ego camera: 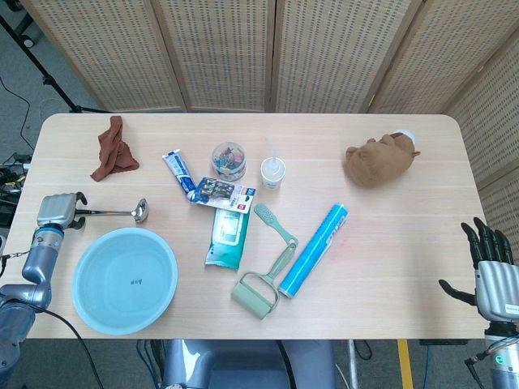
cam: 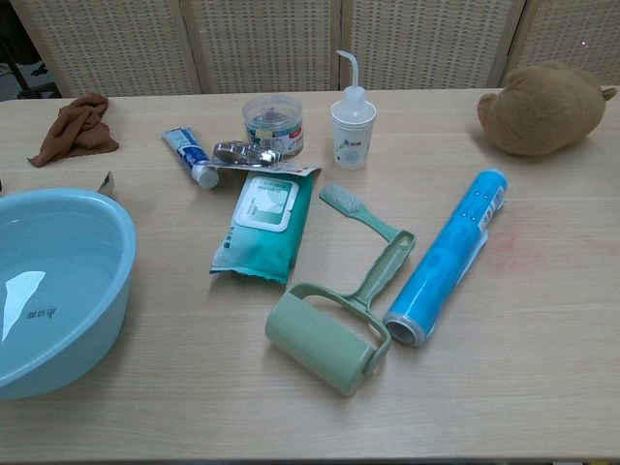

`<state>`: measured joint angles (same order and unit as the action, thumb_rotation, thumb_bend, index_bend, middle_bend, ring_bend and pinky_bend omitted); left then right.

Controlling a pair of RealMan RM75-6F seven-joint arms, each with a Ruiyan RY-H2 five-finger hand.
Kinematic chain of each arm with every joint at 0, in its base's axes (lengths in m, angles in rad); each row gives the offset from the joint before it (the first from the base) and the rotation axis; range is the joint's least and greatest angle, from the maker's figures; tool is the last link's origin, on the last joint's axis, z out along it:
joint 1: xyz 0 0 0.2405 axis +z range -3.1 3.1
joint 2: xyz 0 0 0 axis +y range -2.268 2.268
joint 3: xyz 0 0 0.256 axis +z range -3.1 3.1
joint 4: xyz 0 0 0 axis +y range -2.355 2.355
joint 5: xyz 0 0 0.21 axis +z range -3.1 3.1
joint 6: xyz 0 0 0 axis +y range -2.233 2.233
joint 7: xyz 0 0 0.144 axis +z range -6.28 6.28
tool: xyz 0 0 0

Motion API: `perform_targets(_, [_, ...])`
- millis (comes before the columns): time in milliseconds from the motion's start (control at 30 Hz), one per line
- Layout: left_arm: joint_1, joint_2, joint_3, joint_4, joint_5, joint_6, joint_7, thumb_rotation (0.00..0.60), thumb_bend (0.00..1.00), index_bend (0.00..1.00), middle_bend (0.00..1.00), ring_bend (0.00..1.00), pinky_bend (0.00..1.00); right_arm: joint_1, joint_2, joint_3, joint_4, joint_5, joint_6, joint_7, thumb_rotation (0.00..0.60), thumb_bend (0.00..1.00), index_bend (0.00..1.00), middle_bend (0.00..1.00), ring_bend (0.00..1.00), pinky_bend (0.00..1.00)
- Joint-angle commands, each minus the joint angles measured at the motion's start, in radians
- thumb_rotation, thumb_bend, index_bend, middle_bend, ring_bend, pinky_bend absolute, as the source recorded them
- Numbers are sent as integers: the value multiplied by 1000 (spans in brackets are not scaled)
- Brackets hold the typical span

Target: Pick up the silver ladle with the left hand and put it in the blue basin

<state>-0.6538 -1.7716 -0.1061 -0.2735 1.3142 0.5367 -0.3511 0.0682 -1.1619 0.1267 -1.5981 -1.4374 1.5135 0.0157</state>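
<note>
The silver ladle lies flat on the table, bowl to the right, just behind the blue basin. My left hand is at the far left table edge, right at the tip of the ladle's handle, with dark fingers showing on either side of it; no grip is visible. The basin has nothing in it. In the chest view only the ladle's bowl peeks out behind the basin. My right hand hangs off the table's right front corner, fingers spread, holding nothing.
A brown cloth lies behind the ladle. To its right are a toothpaste tube, a blister pack, a wipes packet, a lint roller, a blue roll, a squeeze bottle and a plush toy.
</note>
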Motion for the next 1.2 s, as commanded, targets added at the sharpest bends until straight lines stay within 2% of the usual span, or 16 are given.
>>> perform_targets(33, [-3,-23,4,30,11,-1,-16,600,367,391,928,749,747,0,0,0,0,0,0,0,600,0,0,0,0,0])
perform_targets(400, [2,-72,-1,84,26,33,-47,600,381,438,929,749,747,3,-1,2,-3,9,-7,-4,600,0,0,0,0,0])
perform_targets(800, [4,-97,-19,121,19,6,-44,600,380,448,928,749,747,13,-6,4,-1,16,-25,-5,600,0,0,0,0,0])
perform_targets(1200, [4,-110,-23,120,25,-12,-49,600,387,503,925,748,747,15,-6,1,-7,15,-29,-10,600,0,0,0,0,0])
